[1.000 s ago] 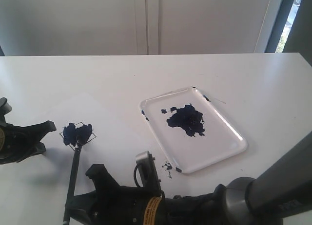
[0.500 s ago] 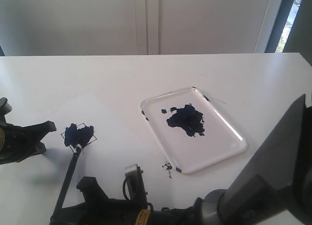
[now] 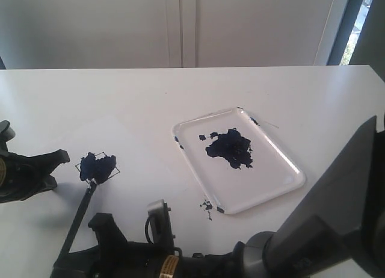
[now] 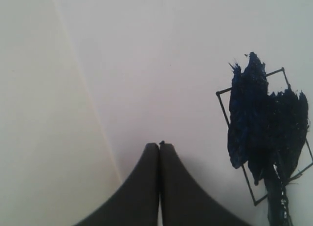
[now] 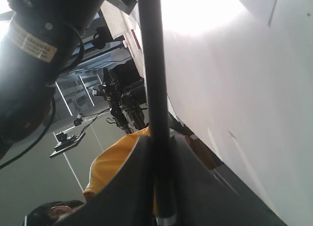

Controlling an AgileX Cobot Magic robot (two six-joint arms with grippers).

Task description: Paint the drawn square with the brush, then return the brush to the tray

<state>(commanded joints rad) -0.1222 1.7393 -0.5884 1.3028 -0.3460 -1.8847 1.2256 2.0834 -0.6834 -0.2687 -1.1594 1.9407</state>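
The drawn square is on the white paper at the left, mostly covered by a dark blue blotch; it also shows in the left wrist view. The brush slants from the square's near corner toward the front edge, its wet tip on the blotch's edge. My right gripper reaches across the bottom and is shut on the brush handle, which runs between the jaws of that gripper. My left gripper rests left of the square, shut and empty. The tray sits right of centre with a blue-black puddle.
Small paint spatters lie on the table by the tray's near left corner. The paper's edge runs close to the left gripper. My right arm's dark body fills the lower right corner.
My right gripper has slid left along the front edge, swinging the brush handle's far end leftward. The bristle tip stays at the square's near corner. The left gripper has not moved.
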